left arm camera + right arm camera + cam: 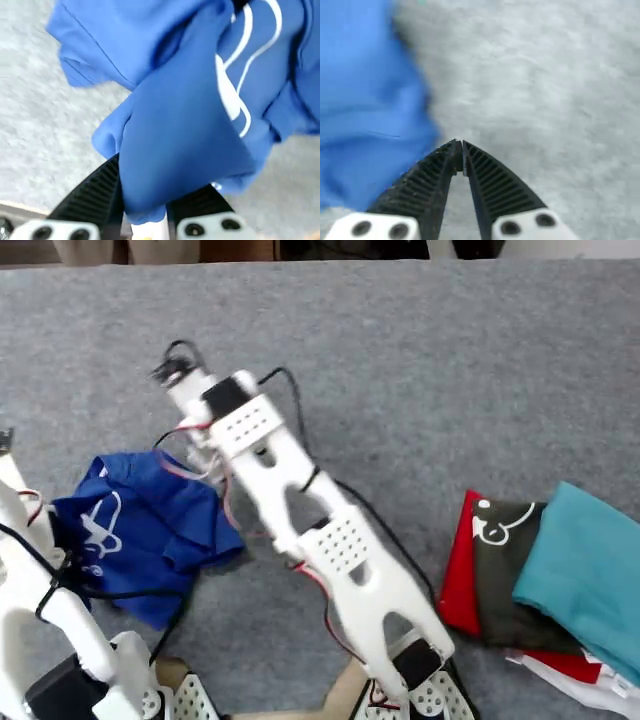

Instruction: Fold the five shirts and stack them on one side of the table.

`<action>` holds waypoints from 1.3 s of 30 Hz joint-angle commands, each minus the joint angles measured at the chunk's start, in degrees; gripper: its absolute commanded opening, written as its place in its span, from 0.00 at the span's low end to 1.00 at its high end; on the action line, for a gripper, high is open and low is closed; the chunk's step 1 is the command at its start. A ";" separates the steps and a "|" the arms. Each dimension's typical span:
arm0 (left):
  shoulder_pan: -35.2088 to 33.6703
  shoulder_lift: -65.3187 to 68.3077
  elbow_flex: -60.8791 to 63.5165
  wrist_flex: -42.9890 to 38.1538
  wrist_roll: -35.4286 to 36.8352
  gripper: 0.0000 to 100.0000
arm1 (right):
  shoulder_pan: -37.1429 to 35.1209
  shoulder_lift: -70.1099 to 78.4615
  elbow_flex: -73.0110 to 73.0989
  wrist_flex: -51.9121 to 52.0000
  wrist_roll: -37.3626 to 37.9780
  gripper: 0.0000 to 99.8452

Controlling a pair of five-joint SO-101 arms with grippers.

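Blue shirt (140, 525) sits crumpled at the table's (450, 360) left end, one fold pinched in my left gripper (150, 200), right gripper (459, 147) closed empty just beside it, so if that thin pinch slips it probably flops back crumpled.

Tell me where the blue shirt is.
In the high view the blue shirt lies crumpled at the left of the table, held by the left gripper.
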 commanded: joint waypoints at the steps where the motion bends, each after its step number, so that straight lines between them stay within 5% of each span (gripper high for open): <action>1: -1.32 -1.27 -1.23 -5.10 0.62 0.02 | 5.05 -6.64 3.03 1.23 -0.62 0.01; 10: -0.09 -1.27 -0.70 -8.53 5.98 0.02 | 0.84 -26.07 23.34 -0.35 -0.62 0.03; 16: 1.32 -1.19 -0.62 -4.31 5.98 0.02 | -7.52 -24.31 23.16 -3.34 -4.22 0.21; 21: 1.76 -1.27 2.90 -3.69 6.15 0.02 | -13.41 -18.86 22.02 -7.47 -9.23 0.22; 30: 1.67 -1.71 5.27 -3.69 6.24 0.02 | -14.64 -7.52 10.42 -7.65 -8.79 0.01; 39: 1.58 -1.71 4.92 -3.69 6.24 0.02 | -5.85 -3.30 0.48 0.97 -8.53 0.00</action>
